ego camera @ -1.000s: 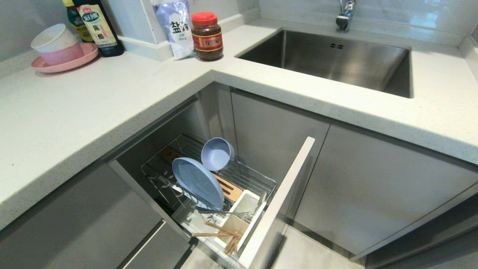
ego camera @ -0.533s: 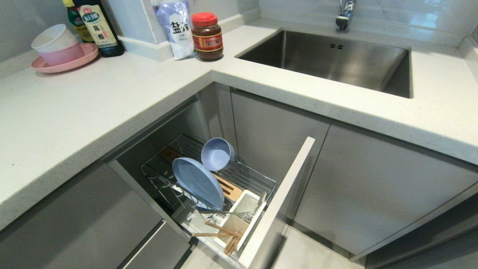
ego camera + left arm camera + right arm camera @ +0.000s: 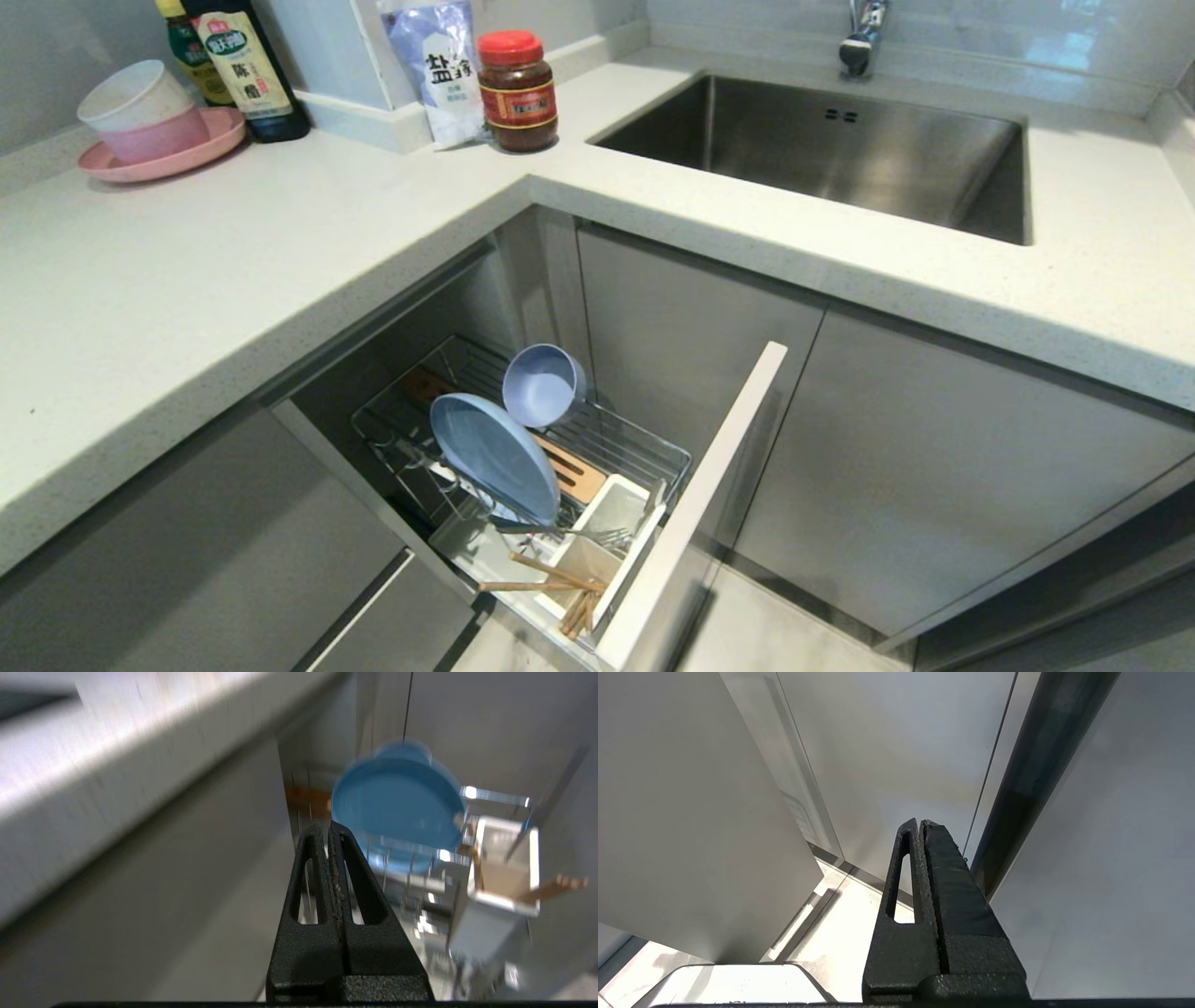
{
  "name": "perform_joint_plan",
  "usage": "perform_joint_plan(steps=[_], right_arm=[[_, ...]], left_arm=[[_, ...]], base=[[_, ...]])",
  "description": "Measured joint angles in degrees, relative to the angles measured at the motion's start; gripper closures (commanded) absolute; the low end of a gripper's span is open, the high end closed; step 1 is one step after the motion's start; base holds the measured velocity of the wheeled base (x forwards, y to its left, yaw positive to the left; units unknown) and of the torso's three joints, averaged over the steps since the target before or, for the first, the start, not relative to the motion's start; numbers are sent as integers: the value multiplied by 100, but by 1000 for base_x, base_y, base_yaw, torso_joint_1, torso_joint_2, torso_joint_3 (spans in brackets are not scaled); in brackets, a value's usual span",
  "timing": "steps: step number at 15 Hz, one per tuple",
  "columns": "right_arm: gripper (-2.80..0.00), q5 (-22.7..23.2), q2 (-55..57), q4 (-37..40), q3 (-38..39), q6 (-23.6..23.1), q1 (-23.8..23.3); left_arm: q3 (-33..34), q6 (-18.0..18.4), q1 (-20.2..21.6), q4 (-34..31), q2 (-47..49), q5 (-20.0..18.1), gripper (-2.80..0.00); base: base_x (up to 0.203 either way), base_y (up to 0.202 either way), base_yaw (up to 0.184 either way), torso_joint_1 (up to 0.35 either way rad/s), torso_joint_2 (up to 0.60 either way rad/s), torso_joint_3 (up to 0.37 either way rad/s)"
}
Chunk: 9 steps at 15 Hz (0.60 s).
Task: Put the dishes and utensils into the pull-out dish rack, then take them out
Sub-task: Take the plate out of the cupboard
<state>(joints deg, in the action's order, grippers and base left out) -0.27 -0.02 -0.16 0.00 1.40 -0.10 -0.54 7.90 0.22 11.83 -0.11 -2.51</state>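
Dish rack (image 3: 523, 457) holds your matte pale blue plate (image 3: 493, 455) upright; left gripper (image 3: 329, 828) and right gripper (image 3: 920, 826) closed, empty.

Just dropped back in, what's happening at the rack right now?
Nothing is being held. The chrome wire pull-out dish rack is pulled open and loaded: the pale blue round flat plate stands on edge in the prongs, the small pale blue bowl behind it, and the light wooden chopsticks and slim silver fork are at the white plastic utensil caddy. The left gripper, fingers shut and empty, points toward the plate. The right gripper is shut, beside the cabinet fronts.
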Motion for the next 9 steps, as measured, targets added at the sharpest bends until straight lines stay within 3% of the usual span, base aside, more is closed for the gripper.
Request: perform_joint_plan(steps=[3, 9], right_arm=[[0, 0, 0, 0, 0, -2, 0], [0, 0, 0, 0, 0, 0, 0]], left_arm=[[49, -231, 0, -789, -5, 76, 0], [54, -1159, 0, -843, -5, 272, 0]], base=[[0, 0, 0, 0, 0, 0], [0, 0, 0, 0, 0, 0]])
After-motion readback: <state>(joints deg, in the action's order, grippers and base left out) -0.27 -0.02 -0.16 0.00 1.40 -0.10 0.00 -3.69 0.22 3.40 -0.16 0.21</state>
